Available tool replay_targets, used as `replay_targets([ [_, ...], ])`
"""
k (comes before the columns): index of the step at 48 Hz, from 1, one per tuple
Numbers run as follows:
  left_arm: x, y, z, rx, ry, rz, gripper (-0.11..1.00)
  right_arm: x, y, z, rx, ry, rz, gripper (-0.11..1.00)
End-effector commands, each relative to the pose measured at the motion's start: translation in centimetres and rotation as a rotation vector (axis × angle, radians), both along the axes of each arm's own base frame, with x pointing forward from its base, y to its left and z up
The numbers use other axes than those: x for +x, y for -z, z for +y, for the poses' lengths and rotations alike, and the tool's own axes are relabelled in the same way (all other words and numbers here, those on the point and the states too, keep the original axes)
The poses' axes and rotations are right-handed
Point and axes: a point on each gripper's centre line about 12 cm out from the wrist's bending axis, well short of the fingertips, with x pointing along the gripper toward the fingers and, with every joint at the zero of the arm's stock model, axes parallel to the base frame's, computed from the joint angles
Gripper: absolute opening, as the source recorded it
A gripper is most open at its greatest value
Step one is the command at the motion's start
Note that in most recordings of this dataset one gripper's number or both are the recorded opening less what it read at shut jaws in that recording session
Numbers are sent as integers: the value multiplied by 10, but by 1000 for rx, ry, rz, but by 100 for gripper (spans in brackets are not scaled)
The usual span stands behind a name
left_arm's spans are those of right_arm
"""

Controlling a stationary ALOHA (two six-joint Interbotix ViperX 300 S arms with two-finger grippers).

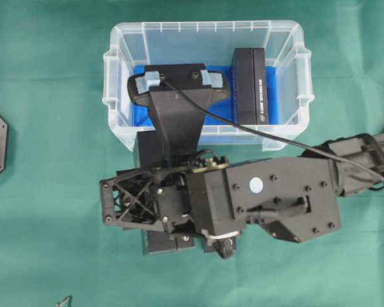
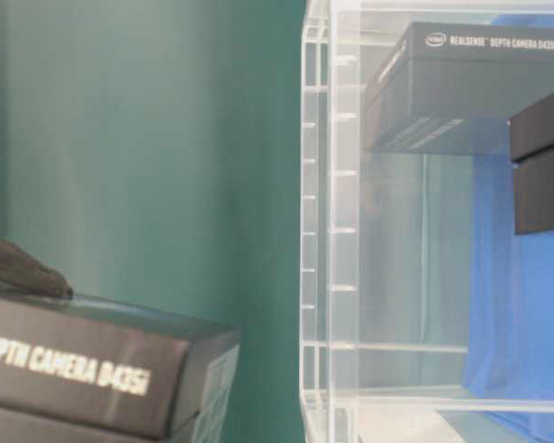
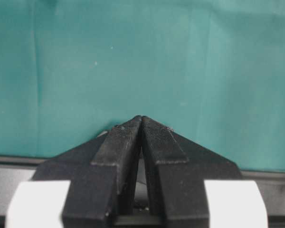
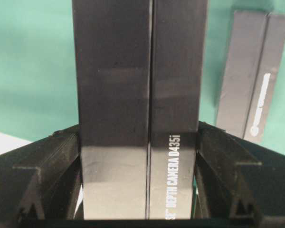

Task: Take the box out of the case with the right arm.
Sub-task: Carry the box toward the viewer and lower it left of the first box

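Box clamped in right gripper (image 4: 140,175), outside the case (image 1: 125,128).
Box (image 4: 140,95) lies just off the case's near wall, over the bench (image 1: 45,224); long axis perpendicular to that wall. Left gripper (image 3: 141,124) closed, idle.

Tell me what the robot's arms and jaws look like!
The right arm is chunky and all black, with screws, a round white dot, a lattice frame at one end and a thin black cable looping away. The left gripper has black wedge-shaped jaws with rough, ridged faces and white blocks at the base.
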Motion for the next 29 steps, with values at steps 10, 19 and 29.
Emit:
replay_targets([
  [10,2,-6,1,3,-1,-22,0,-6,-22,-3,11,2,-62,68],
  [19,2,-6,1,3,-1,-22,0,-2,-15,-1,12,1,-48,68],
  [29,2,-6,1,3,-1,-22,0,5,0,-1,19,2,-18,68],
])
